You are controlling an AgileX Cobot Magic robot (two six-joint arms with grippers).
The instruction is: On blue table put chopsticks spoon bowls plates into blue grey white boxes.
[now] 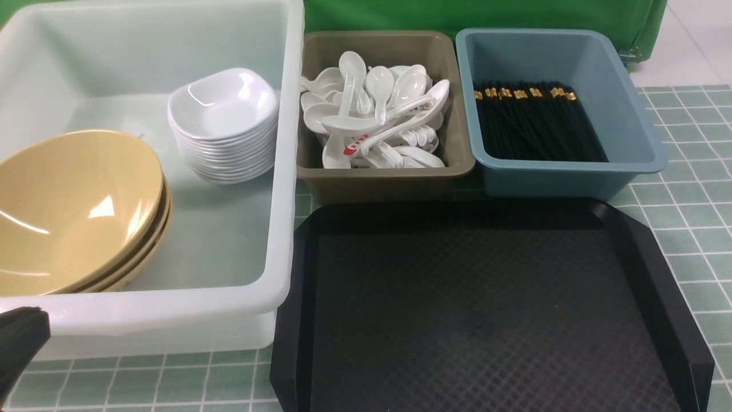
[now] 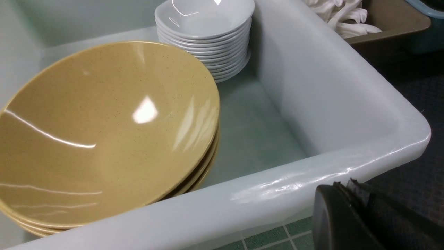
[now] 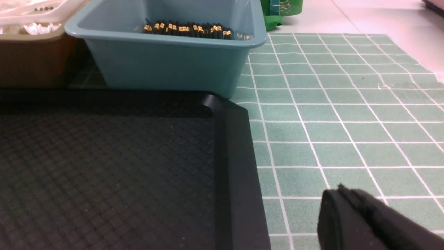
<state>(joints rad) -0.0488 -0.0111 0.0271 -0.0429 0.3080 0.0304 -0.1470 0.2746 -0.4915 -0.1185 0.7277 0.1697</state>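
Front view: left gripper, jaw state unclear, sits lower left, just below the yellow bowls in the white box.

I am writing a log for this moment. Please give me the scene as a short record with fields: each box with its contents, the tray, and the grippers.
white box: stack of yellow bowls, stack of white dishes
grey box: white spoons
blue box: black chopsticks
black tray: nothing on it
left gripper: beside white box, holding nothing visible
right gripper: over tablecloth, beside tray
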